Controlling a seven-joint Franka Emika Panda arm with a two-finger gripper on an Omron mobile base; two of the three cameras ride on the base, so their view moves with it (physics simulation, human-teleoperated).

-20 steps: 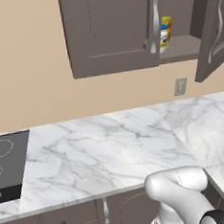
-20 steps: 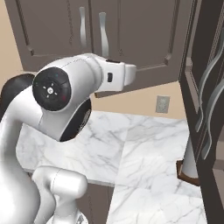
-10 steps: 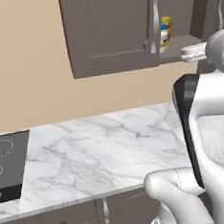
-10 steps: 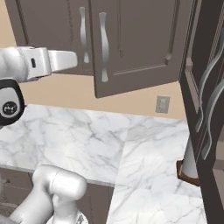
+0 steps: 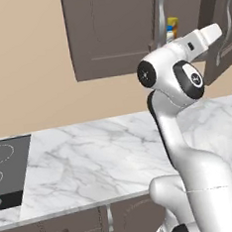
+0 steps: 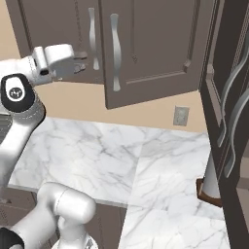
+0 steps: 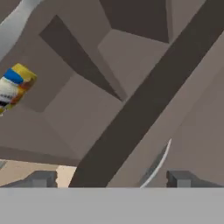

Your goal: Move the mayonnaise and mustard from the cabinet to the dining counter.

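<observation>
Mayonnaise [image 7: 11,87] & mustard [image 7: 24,72] sitting together inside the open cabinet [image 5: 116,33], off to one side of hand view. Gripper [image 7: 111,177] gaping wide, holding nothing; needs recentring on jar w/o clipping door edge.

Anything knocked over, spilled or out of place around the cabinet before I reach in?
Nothing stands out. The mayonnaise and mustard sit together inside the open cabinet, the marble worktop shows no spill, and the pincer is open and holds nothing.

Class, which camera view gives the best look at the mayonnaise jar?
The hand view: the mayonnaise jar shows its blue lid and white body, tilted. The left base view shows only a sliver in the cabinet gap beneath the mustard.
</observation>
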